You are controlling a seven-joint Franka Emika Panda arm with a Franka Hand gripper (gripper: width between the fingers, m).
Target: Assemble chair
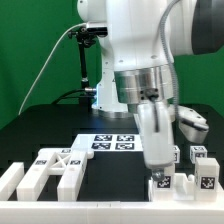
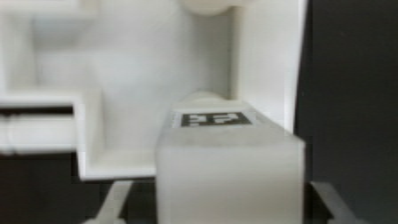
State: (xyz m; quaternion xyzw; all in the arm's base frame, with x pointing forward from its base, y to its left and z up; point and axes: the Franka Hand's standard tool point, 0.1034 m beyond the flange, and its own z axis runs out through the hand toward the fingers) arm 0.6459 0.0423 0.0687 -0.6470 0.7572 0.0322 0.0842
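Observation:
The chair is in loose white blocky pieces with black-and-white tags. In the exterior view my gripper (image 1: 160,172) points straight down at the front right, over a small white chair piece (image 1: 161,184). Seen from the wrist, that upright white block (image 2: 231,170) carries a tag (image 2: 215,118) on its side face and fills the space between my fingers (image 2: 121,200). My gripper (image 2: 226,208) appears shut on it, with the fingertips showing on either side of the block. A larger white chair piece (image 2: 143,90) lies just beyond it.
More tagged white pieces (image 1: 204,166) stand at the exterior view's right, close to the gripper. A cluster of bigger white pieces (image 1: 55,170) lies at the front left. The marker board (image 1: 112,142) lies flat behind them. A black stand (image 1: 85,60) rises at the back.

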